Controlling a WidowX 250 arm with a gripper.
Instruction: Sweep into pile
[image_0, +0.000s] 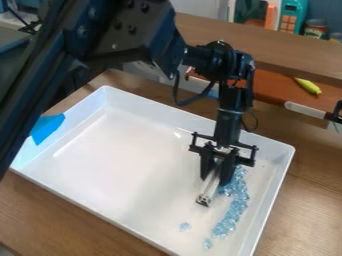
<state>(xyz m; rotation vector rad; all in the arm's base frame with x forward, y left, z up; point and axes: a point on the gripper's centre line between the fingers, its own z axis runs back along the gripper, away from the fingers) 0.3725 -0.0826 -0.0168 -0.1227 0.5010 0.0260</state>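
Holding 1 white bar (210, 187) between its 2 fingers, the gripper (216, 179) points down over the right-hand part of a large white tray (127, 155) in the camera view. The fingers stand a little apart, with the slim bar between them. The bar slants down towards the near side of the tray, and its lower end has a dark and white pattern.

The tray is rectangular and shallow, with raised walls all round, and sits at an angle on the wooden tabletop (314, 190). In it lie many small, clear blue pieces (234, 207), gathered in a loose, curving band beside the bar and the gripper. The band runs from just by the right finger down towards the near right corner. 2 small bits lie apart from it: 1 to its left (185, 227) and 1 below its lower end (208, 244). A patch of bright blue tape (47, 128) is on the tray's left wall.

The black arm comes in from the upper left, its thick links crossing above the tray's left side. From the joint above the tray's far side, the wrist drops almost straight down to the gripper, with a loop of black cable beside it.

Behind the tray, a yellow-green toy (308, 86) lies on an orange-brown surface (274, 90). At the top right are a teal toy (292, 14) and a small jar (315, 29) with a label.
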